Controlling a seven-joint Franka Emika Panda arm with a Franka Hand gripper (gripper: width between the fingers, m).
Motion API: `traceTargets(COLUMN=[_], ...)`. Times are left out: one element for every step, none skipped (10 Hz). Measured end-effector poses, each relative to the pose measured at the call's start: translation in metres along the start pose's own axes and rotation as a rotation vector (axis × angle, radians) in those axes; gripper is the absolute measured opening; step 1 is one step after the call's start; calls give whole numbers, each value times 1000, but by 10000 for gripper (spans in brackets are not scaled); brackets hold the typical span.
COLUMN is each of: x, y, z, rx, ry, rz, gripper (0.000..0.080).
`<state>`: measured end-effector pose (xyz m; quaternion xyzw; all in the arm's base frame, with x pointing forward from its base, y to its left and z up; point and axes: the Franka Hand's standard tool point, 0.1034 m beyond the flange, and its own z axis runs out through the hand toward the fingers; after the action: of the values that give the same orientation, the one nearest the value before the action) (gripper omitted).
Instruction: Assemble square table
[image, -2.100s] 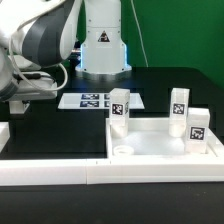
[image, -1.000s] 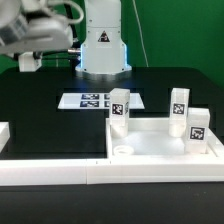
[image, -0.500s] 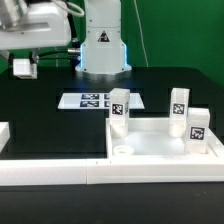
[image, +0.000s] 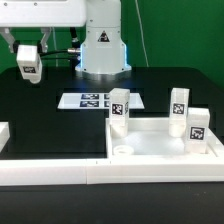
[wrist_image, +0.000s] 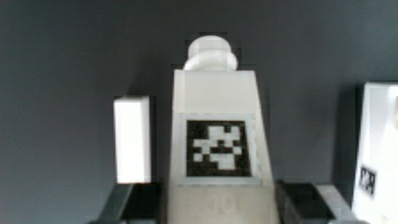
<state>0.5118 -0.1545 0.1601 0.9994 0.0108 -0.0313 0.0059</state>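
One white leg block (image: 29, 64) with a black-and-white tag hangs in the air at the exterior view's upper left, clamped in the hand (image: 28, 60) well above the black worktop (image: 60, 125). In the wrist view the same leg block (wrist_image: 217, 130) fills the middle of the picture, its tag facing the camera and a rounded peg at its far end, with the dark fingers (wrist_image: 130, 198) pressed against its two sides; the jaws stand partly closed, gripping the block between them.

Three more leg blocks stand upright around the square tray-like top (image: 160, 143), which lies on the worktop at the exterior view's lower right. One leg (image: 119, 106) stands at the top's back corner toward the exterior view's left, another (image: 179, 104) farther to the right behind the rim, and a third (image: 198, 127) at the right edge.

Behind the top, the marker board (image: 90, 100) lies flat on the worktop. Long white border rails (image: 100, 171) run along the near edge of the worktop.
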Motion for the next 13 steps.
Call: traceTargets(x=[0, 4, 21, 37, 51, 68, 73, 67, 65, 65, 63, 64, 69], y=[2, 1, -11, -26, -37, -52, -52, -42, -40, -35, -37, -42, -62], z=[1, 1, -5, -13, -22, -37, -45, -40, -39, -41, -38, -37, -28], rx=[-7, -22, -43, -40, -29, -21, -41, -79, -100, -135, -127, -123, -103], ry=[65, 112, 200, 262, 309, 347, 424, 493, 521, 573, 557, 558, 554], rz=[2, 18, 34, 37, 73, 104, 83, 86, 81, 68, 67, 71, 90], gripper=[290, 290, 290, 290, 290, 290, 290, 290, 290, 290, 290, 290, 290])
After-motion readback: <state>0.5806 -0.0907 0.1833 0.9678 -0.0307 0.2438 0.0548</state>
